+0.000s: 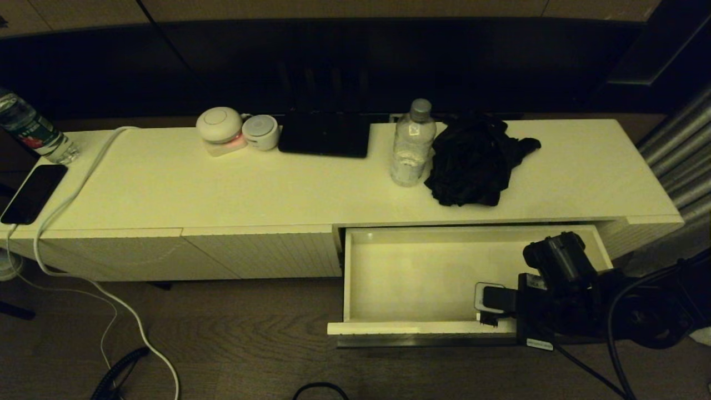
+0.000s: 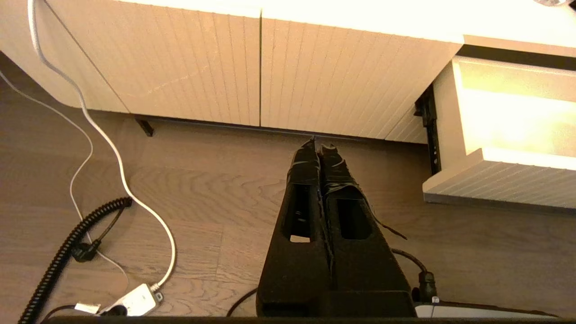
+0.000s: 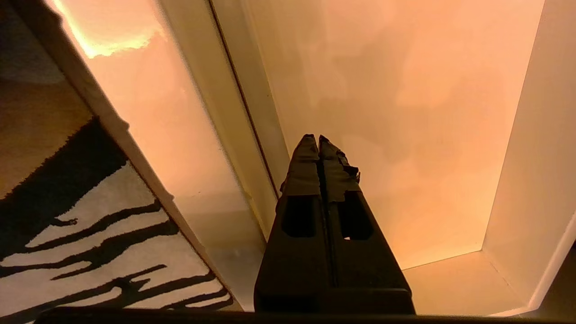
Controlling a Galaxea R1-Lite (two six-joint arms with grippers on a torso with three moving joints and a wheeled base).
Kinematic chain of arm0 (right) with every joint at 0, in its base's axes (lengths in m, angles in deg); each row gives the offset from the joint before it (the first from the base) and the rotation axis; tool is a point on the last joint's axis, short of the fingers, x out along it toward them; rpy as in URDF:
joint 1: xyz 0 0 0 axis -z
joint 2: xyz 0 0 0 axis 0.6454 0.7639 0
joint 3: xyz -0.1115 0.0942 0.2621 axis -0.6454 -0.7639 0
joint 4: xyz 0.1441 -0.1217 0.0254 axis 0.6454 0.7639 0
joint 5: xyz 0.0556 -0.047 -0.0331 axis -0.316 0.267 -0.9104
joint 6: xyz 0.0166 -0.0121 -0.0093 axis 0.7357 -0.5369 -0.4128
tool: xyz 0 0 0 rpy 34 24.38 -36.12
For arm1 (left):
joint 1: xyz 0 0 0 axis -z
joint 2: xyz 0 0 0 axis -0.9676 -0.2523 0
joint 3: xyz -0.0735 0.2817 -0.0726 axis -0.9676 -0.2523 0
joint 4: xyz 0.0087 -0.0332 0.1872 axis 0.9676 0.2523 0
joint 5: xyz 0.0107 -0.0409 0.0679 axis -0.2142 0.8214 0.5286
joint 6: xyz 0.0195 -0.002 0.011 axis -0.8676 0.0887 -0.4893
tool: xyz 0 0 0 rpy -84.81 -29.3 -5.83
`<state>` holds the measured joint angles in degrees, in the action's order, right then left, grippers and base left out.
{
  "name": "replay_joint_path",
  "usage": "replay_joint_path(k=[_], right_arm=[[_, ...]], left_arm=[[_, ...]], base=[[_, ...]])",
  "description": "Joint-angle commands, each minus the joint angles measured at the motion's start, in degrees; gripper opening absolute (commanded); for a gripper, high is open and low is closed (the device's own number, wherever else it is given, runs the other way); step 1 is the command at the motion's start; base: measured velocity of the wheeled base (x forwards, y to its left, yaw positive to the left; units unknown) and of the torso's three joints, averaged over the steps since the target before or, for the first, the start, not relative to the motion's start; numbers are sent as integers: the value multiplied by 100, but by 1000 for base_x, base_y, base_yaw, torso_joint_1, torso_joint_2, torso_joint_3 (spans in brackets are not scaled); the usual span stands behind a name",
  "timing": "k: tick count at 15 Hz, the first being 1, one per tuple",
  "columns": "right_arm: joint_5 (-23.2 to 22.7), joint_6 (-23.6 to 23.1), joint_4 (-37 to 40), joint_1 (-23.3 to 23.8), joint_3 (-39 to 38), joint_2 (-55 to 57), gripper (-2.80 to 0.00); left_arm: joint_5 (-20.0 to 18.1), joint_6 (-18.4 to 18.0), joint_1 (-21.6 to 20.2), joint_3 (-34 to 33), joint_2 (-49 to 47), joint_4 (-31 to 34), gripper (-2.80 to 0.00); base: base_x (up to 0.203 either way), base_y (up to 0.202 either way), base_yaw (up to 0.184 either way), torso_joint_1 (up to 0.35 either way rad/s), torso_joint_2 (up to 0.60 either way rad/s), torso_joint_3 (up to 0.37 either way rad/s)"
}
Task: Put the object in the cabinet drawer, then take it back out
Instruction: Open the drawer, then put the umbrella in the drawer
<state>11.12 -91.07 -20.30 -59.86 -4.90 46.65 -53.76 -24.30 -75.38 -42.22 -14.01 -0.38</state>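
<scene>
A: Head view: the cabinet [image 1: 166,189] spans the frame. The cabinet drawer [image 1: 355,278] is pulled out at about 5 o'clock, its floor bare.

B: Right claw [image 1: 487,318]?

A: Over the drawer's front right corner, just inside the front panel. Right wrist view shows its fingers [image 3: 310,157] pressed together, gripping nothing.

B: Any candidate object?

A: On the tabletop, at 11 o'clock from the drawer: a clear water bottle [image 1: 412,143] upright, touching a heap of black cloth [image 1: 472,161] beside it. Which one is the task's object, I cannot tell.

B: Left claw [image 2: 318,146]?

A: Left wrist view: closed, empty, above the wooden floor [image 2: 202,202] before the ribbed panels [image 2: 252,72].
</scene>
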Motion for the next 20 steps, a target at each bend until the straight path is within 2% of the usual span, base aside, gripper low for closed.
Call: replay_joint_path(k=[1,10,14,17,19,20], right_arm=[[-126,-46,62,-72,-231,-37,-280],[-26,-23,-168,-134,-212,-74,-280],[63,-44,-489,-103,126,-599,-280],[660,-40,-449,-99,366,-1135,-280],[743,-68,-414,-103,354,-1535,-280],[755,-225,-375,-100,352,-1721,-280]], left_arm=[[2,8,0,0,9,3,-280],[2,8,0,0,9,2,-280],[2,8,0,0,9,-2,-280],[2,8,0,0,9,-5,-280],[2,8,0,0,9,3,-280],[2,8,0,0,9,2,-280]], base=[[0,0,0,0,0,0],[0,0,0,0,0,0],[0,0,0,0,0,0],[0,0,0,0,0,0],[0,0,0,0,0,0],[0,0,0,0,0,0]])
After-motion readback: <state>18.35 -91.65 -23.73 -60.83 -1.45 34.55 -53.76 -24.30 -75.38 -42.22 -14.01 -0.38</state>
